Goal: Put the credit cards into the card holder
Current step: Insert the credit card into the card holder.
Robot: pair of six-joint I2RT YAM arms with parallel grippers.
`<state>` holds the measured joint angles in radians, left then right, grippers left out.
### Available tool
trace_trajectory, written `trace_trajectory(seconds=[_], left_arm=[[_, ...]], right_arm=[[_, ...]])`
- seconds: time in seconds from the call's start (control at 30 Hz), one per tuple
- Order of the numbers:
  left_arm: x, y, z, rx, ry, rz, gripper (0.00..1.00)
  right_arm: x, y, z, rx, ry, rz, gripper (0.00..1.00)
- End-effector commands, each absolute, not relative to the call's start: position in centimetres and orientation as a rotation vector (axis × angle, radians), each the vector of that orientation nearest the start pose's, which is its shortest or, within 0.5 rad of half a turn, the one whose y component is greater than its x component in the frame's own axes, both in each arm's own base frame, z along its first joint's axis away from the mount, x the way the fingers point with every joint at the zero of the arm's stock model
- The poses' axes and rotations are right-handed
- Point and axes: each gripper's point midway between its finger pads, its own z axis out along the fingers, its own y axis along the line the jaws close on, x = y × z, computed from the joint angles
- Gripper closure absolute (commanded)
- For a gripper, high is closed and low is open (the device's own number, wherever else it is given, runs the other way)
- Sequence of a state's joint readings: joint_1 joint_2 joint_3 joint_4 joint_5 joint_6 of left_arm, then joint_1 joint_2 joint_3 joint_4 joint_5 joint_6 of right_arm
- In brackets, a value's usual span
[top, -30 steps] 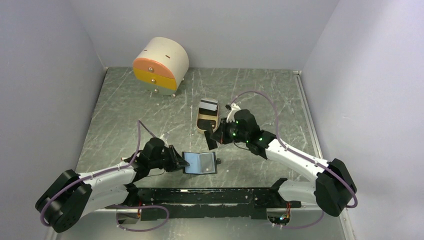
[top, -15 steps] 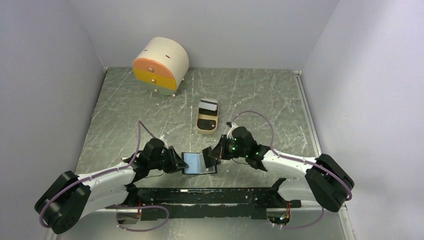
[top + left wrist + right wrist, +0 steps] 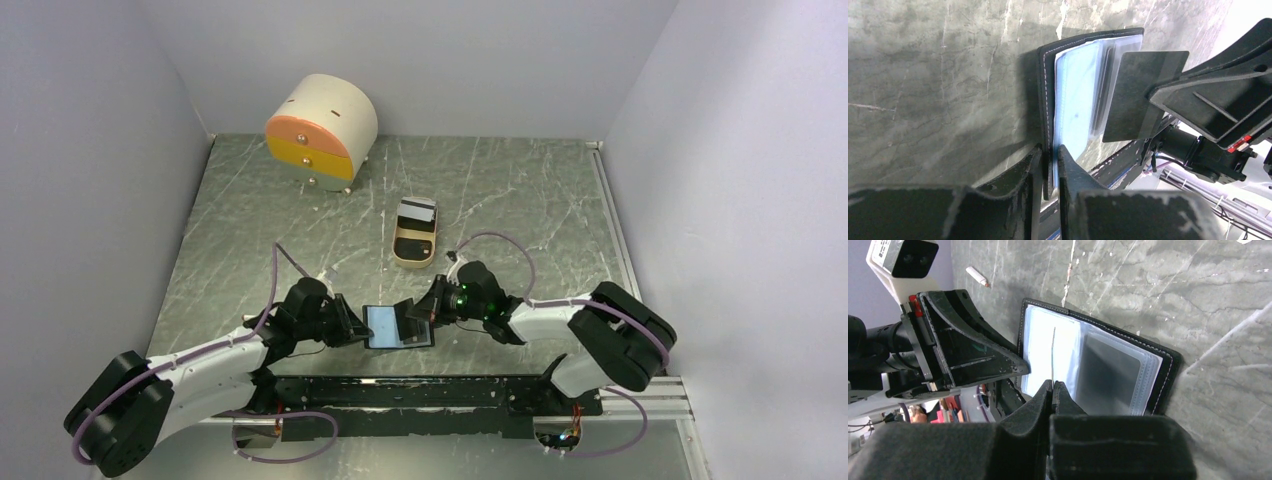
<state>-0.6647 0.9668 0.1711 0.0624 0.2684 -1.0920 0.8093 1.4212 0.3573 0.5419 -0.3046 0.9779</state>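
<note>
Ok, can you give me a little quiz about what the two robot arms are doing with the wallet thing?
1. True or false: the card holder is open, with its blue inside showing.
2. What is the right gripper shut on? A) a dark credit card B) a spoon C) nothing
3. Which gripper pinches the card holder's edge?

Key: 1 true. 2 A. 3 the left gripper.
</note>
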Motion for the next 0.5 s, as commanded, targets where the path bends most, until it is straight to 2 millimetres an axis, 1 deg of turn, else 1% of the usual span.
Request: trace_trajectory(seconds=[0.0,0.07,0.17,0.33,0.47], left_arm=[[14.5,-21.4,2.5,-0.396,2.54,-1.093,0.82],[14.5,-21.4,2.5,-0.394,2.543,-1.093,0.85],[14.5,-21.3,2.4,-0.391,2.545,-1.084,0.86],[14.4,-21.4,2.2,-0.388,2.548,-1.091,0.86],[14.4,-21.5,2.1,-0.38,2.554,-1.096,0.86]], right_arm=[[17.4,31.6,5.9,0.008,2.342,1.383,1.0],[17.4,31.5,5.3,0.026,2.351,1.381,1.0],[17.4,31.4,4.9,0.05,2.352,1.375,1.0],[17.4,31.0,3.9,0.071,2.371,1.344,1.0],[17.2,30.9,3.3,0.096,2.377,1.352,1.0]])
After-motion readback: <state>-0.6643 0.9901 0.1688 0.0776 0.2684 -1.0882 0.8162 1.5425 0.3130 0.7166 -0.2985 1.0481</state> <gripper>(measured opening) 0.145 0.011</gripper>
